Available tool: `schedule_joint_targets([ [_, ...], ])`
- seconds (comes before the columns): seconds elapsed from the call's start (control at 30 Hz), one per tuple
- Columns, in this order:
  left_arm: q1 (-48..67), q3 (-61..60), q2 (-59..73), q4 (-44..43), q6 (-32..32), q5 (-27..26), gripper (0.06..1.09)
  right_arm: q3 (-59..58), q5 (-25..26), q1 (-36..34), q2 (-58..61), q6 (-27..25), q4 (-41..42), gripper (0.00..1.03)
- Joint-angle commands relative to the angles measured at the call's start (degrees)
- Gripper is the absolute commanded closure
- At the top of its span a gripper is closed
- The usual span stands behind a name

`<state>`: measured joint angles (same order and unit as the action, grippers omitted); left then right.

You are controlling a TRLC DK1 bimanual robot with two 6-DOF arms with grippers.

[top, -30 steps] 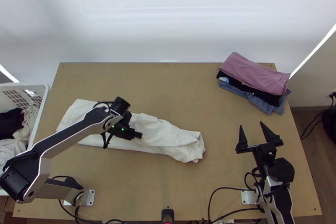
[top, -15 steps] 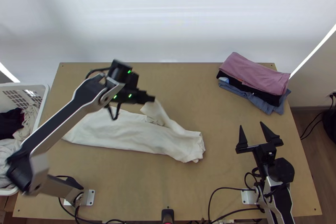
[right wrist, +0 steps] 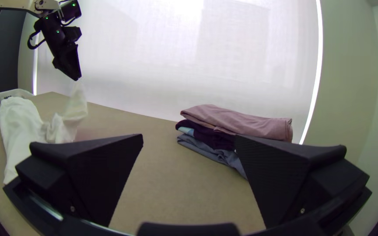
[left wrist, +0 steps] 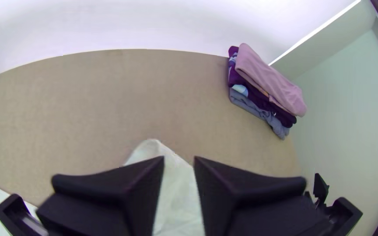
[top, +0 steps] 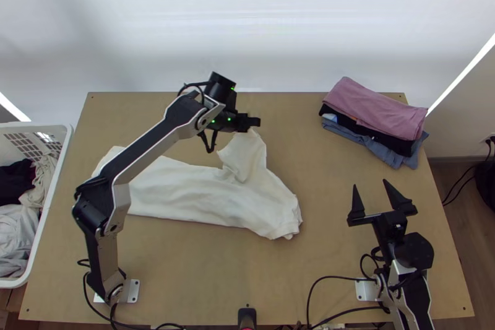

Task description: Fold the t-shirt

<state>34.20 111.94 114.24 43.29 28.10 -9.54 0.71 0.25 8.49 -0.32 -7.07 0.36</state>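
A loose part of the shirt had just been lifted by the left gripper and drawn across toward the far edge of the surface. A second earlier, that gripper had been low over the middle of the cloth; now a raised flap was held up beyond the long strip, and the far side of the strip had been opened out toward its right-hand end. By this the fold seemed to be getting reworked rather than finished: the flap was probably being pulled straight so that it could be laid down flat again. If it were let go too soon, a crease might be left where the cloth was bunched at the foot of the flap

The left arm was bent at the elbow and stretched over the shirt, with its gripper tipped downward. The tip of the flap was pinched between its fingers, while the rest of the shirt was left lying as a long white strip across the left and middle of the surface. The right arm was kept near its base, and the right gripper was held with its fingers spread and empty, pointed at the far side, well apart from the cloth
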Motion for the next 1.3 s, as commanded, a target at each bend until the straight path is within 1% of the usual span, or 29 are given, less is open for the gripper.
schedule_joint_targets([
  [0.0, 0.9, 2.2, -4.0, 0.9, 1.0, -1.2, 0.10, -0.2, 0.6, -0.2, 0.2, 0.4, -1.2, 0.05],
  [0.13, 0.3, 1.2, -12.1, 2.8, -0.9, -1.1, 0.10, -0.2, 0.6, -0.2, 0.2, 0.4, -1.2, 0.05],
  [0.23, -2.1, 1.1, -18.0, 4.3, -3.1, -1.0, 0.10, -0.2, 0.6, -0.2, 0.2, 0.4, -1.2, 0.05],
  [0.37, -6.9, -2.8, -25.0, 4.8, -9.4, 2.3, 0.10, -0.2, 0.6, -0.2, 0.2, 0.4, -1.2, 0.05],
  [0.43, -9.6, -5.3, -28.4, 4.8, -13.3, 5.8, 0.10, -0.2, 0.6, -0.2, 0.2, 0.4, -1.2, 0.05],
  [0.63, -20.9, -14.0, -36.9, 5.7, -21.2, 6.6, 0.10, -0.2, 0.6, -0.2, 0.2, 0.4, -1.2, 0.05],
  [0.7, -24.6, -15.2, -38.5, 8.9, -23.3, 6.6, 0.10, -0.2, 0.6, -0.2, 0.2, 0.4, -1.2, 0.05],
  [0.9, -32.8, -16.9, -40.6, 21.4, -26.2, 6.1, 0.10, -0.2, 0.6, -0.2, 0.2, 0.4, -1.2, 0.05],
  [0.97, -36.0, -19.1, -41.9, 22.1, -26.0, 6.0, 0.10, -0.2, 0.6, -0.2, 0.2, 0.4, -1.2, 0.05],
  [1.13, -37.4, -26.8, -45.0, 22.0, -25.5, 6.6, 0.10, -0.2, 0.6, -0.2, 0.2, 0.4, -1.2, 0.05],
  [1.27, -39.7, -30.2, -45.6, 21.1, -24.1, 6.6, 0.10, -0.2, 0.6, -0.1, 0.2, 0.6, -1.2, 0.05],
])
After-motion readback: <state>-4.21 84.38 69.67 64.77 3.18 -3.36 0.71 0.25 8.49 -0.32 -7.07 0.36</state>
